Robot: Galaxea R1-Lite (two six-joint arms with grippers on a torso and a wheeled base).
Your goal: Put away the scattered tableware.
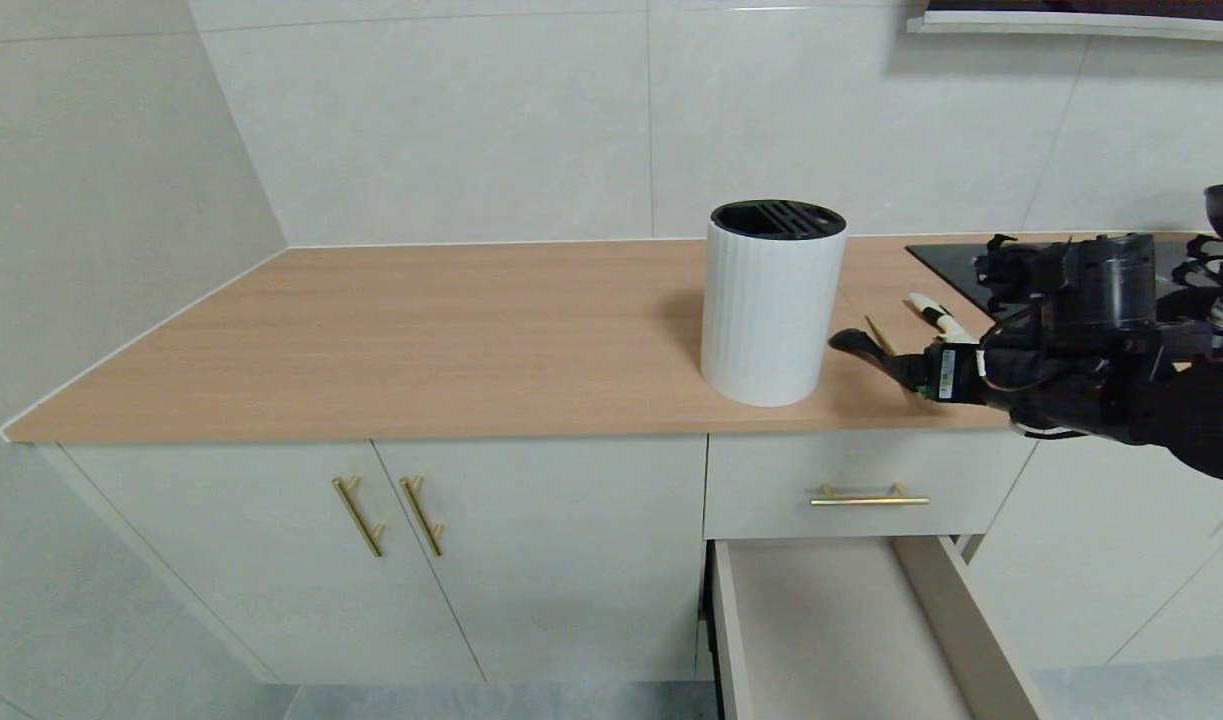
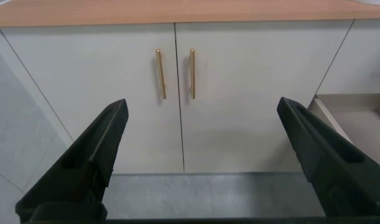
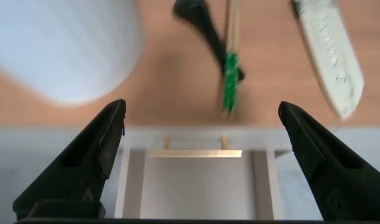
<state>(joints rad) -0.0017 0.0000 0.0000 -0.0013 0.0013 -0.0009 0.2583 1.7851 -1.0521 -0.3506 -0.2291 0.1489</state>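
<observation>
My right tool gapes wide, empty, near the chopsticks — thin, light, probably slippery — so I'd pinch them mid-length.

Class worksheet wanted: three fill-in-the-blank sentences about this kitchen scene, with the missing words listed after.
1. The white holder stands on the wooden ____.
2. Under the worktop, the lower drawer stands ____.
3. The chopsticks beside the holder have ends coloured ____.

Missing words: counter; open; green.
</observation>
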